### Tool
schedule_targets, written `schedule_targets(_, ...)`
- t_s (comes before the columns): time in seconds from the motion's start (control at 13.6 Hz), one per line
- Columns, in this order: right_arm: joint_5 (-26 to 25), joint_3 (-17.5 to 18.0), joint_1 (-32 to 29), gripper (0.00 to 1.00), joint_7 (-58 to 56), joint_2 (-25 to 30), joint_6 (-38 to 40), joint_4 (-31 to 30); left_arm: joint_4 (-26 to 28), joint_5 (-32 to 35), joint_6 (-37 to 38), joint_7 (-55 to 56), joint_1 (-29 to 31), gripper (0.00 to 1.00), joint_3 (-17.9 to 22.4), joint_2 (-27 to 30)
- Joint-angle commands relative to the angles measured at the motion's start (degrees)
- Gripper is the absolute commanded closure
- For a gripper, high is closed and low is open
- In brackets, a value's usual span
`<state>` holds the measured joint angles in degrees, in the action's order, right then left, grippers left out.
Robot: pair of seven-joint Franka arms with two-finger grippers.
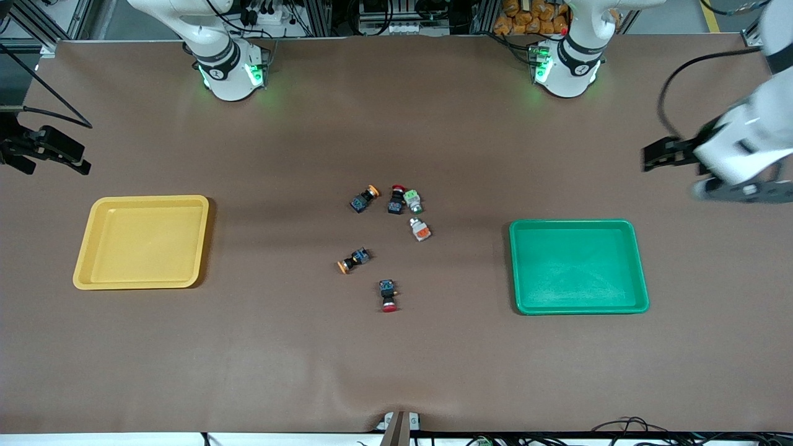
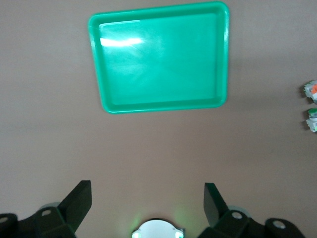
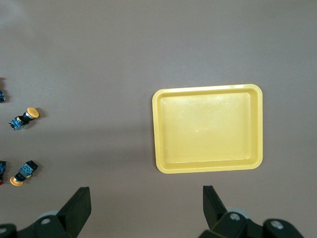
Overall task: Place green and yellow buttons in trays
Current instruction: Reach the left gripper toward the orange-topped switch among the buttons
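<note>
Fingers (image 2: 79,201) of both the left gripper (image 2: 148,203) and right gripper (image 3: 146,206) stand apart and empty, so picking 1 white-grey button (image 1: 364,199) seems next.

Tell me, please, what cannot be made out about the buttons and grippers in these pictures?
- White-grey buttons: cut off by the left wrist view's edge.
- Two black buttons: cut off by the right wrist view's edge; one's cap is unseen.
- Button markings: too small in the front view.
- Left gripper: blurred in the front view.
- Right gripper: partly cut off by the front view's edge.
</note>
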<state>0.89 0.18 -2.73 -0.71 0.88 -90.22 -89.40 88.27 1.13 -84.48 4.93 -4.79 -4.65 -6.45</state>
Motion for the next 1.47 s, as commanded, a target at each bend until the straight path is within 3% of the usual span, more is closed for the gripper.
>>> schedule_targets(0.0, -0.6, -0.2, 0.1, 0.0, -0.3, 0.2, 0.6, 0.3, 5.0, 0.6, -6.6, 5.9, -0.8, 0.0, -4.0, -0.4)
schedule_targets(0.15, -0.1, -0.2, 0.1, 0.0, 0.2, 0.1, 0.8, 0.2, 9.5, 0.6, -14.0, 13.2, -0.8, 0.0, -8.5, -2.0)
schedule_targets(0.44, -0.1, -0.2, 0.4, 0.0, 0.2, -0.6, 2.0, 0.2, 9.4, 0.6, -15.4, 21.6, -1.4, 0.0, -16.3, -9.7)
schedule_targets(0.59, -0.1, -0.2, -0.2, 0.0, 0.1, -1.0, 1.6, 0.2, 9.3, 0.5, -18.9, 24.6, -4.6, 0.0, -16.6, -13.1)
schedule_targets(0.96, -1.1, -0.4, -0.5, 0.0, -0.3, -9.0, 1.4, 1.8, 9.1, 1.3, -31.5, 35.8, -11.4, 0.0, -16.5, -21.7)
schedule_targets(1.4, -1.8, -0.4, -0.7, 0.0, 0.4, -10.8, 0.8, 1.8, 5.1, 1.4, -41.0, 50.1, -19.2, 0.0, -14.8, -31.5)
